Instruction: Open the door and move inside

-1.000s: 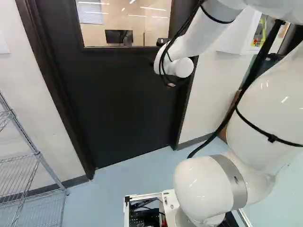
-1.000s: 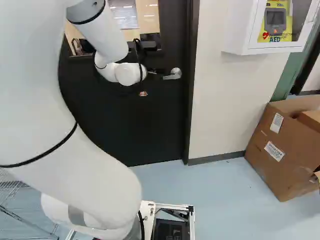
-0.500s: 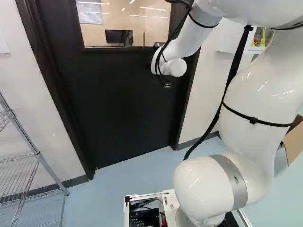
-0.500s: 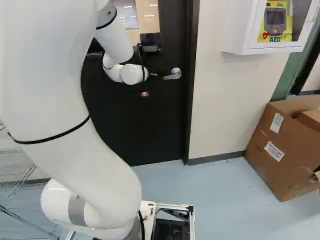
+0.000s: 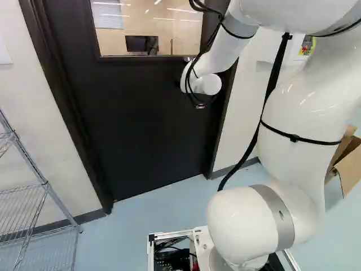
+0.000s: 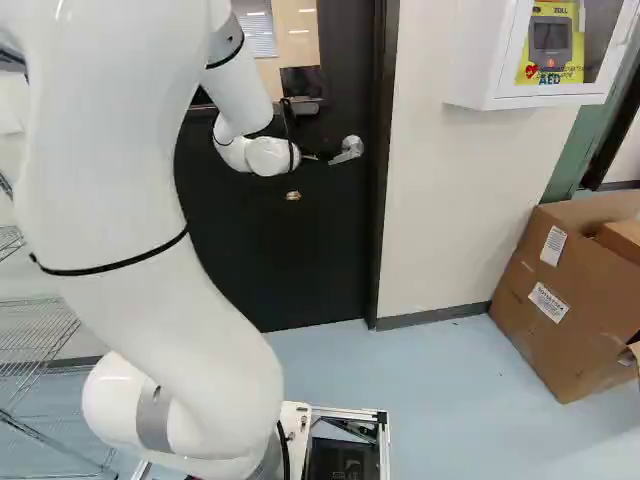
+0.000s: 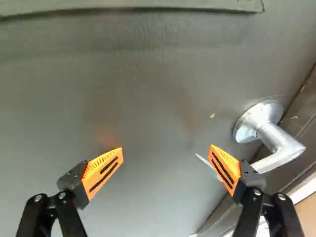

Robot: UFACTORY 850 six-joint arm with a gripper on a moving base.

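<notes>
Door (image 5: 141, 124): ahead of my base, closed in its frame (image 6: 384, 120). The handle (image 6: 349, 148) is mounted near the door's edge. My gripper (image 6: 314, 156) is positioned at the handle, fingers spread wide, gripping nothing. In the wrist view, the lever passes behind one finger; its tip shows between both. I cannot tell whether they touch.

A dark door (image 5: 135, 124) with a window (image 5: 163, 34) stands shut in its frame (image 5: 66, 107); the white arm (image 5: 299, 124) rises right of the middle, its far end before the door; a wire shelf (image 5: 34, 209) stands at the left; a cardboard box (image 5: 351, 164) shows partly behind the arm.
</notes>
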